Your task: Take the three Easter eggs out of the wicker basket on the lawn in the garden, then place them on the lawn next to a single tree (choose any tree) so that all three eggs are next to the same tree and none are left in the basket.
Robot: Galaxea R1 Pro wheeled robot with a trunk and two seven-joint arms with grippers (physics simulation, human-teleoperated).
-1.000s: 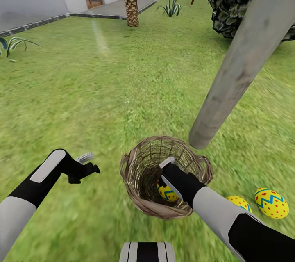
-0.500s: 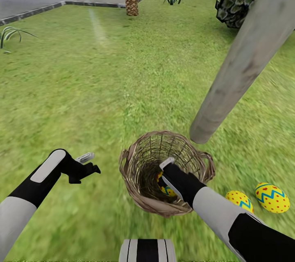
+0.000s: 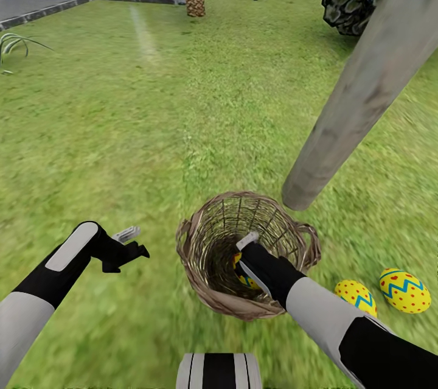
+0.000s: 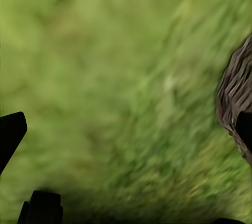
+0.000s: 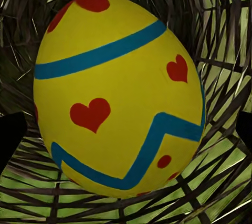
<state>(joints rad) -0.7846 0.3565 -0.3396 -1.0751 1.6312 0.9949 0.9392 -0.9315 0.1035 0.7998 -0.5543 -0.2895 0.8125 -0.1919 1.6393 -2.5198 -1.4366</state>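
Two eggs are laid by the tree; the last egg is reached in the basket by the right gripper, whose width cannot be told.

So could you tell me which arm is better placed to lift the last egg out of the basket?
The right. Its gripper is already down inside the wicker basket, with the egg directly ahead between its fingers. The left gripper hangs over bare lawn beside the basket.
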